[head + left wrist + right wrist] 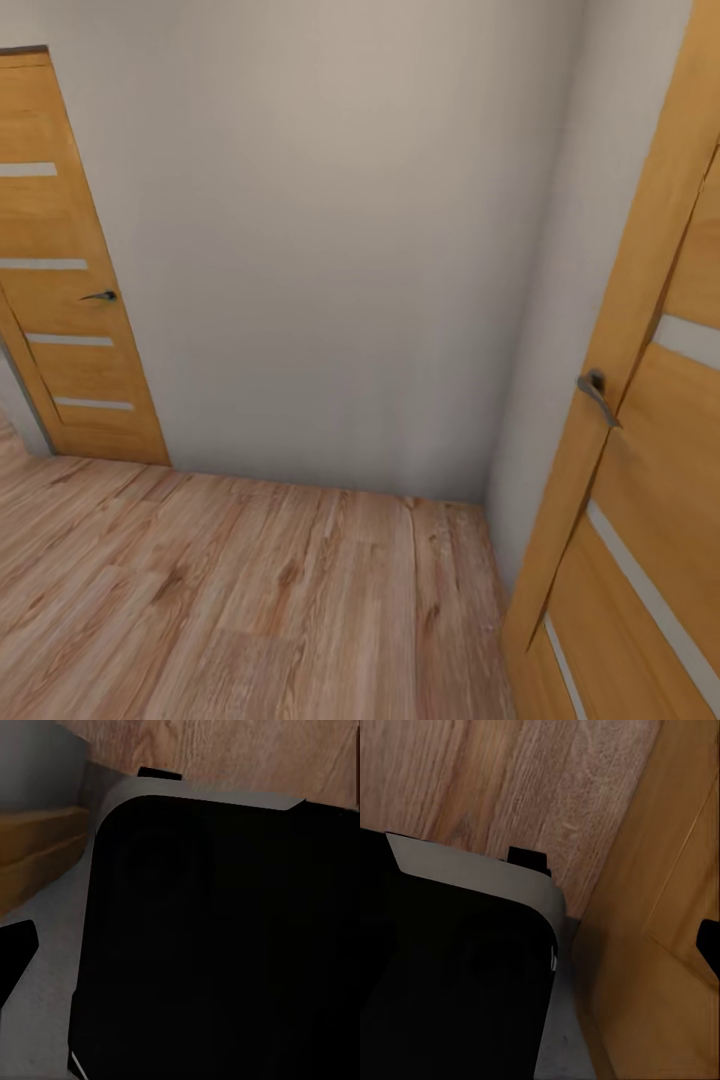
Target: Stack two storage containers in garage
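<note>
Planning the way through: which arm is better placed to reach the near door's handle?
Right, probably. The near door stands on the robot's right, its handle close by; the right wrist view shows orange door wood beside the robot's dark base. The far door is at the left.

1. A wall [330, 250] stands straight ahead in the head view.
2. The wood floor [230, 600] lies in front of the wall and runs up to its bottom edge.
3. One door [70, 300] stands at the far left, next to the wall.
4. Its handle [100, 296] sits on the side nearer the wall.
5. A second door [640, 480] stands close by on the right, nearer than the wall.
6. Its handle [597, 393] sticks out toward the left, above the floor.
7. In the left wrist view, a big robot part [225, 945] sits over the floor planks [225, 754].
8. In the right wrist view, the near door [660, 945] stands beside the robot's body [450, 975], with planks behind.
</note>
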`<state>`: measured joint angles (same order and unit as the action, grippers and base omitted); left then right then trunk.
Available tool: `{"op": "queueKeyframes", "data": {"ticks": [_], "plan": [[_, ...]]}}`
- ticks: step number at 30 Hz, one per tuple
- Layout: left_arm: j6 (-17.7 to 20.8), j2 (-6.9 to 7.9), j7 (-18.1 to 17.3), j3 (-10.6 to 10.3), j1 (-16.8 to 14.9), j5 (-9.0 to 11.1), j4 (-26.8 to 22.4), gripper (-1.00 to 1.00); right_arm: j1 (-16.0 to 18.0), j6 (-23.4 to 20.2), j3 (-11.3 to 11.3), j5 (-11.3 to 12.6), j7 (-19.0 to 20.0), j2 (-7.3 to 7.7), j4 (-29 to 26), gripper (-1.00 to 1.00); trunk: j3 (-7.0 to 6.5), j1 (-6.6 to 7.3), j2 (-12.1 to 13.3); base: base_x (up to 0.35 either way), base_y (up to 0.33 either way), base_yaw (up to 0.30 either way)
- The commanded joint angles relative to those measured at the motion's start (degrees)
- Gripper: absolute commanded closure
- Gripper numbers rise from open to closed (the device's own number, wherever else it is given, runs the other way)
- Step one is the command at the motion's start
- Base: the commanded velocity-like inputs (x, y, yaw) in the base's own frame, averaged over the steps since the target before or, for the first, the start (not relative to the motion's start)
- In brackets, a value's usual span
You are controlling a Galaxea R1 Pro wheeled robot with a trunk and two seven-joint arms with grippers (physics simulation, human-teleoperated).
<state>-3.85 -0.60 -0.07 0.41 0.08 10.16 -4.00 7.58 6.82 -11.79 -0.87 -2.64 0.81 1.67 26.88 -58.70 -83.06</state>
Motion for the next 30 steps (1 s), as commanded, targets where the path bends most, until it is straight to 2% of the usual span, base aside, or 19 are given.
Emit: {"op": "queueKeyframes", "data": {"ticks": [1,30], "plan": [[-0.1,-0.01,0.0,0.0,0.0,0.4,0.0,-1.0,0.1,0.3,-0.3,-0.1,-0.2,-0.02,0.2,-1.0,0.05,-0.03,0.0,0.32,0.0,0.0],[-0.1,-0.01,0.0,0.0,0.0,0.4,0.0,-1.0,0.1,0.3,-0.4,-0.2,-0.2,-0.02,0.2,-1.0,0.05,-0.03,0.0,0.32,0.0,0.0]]}}
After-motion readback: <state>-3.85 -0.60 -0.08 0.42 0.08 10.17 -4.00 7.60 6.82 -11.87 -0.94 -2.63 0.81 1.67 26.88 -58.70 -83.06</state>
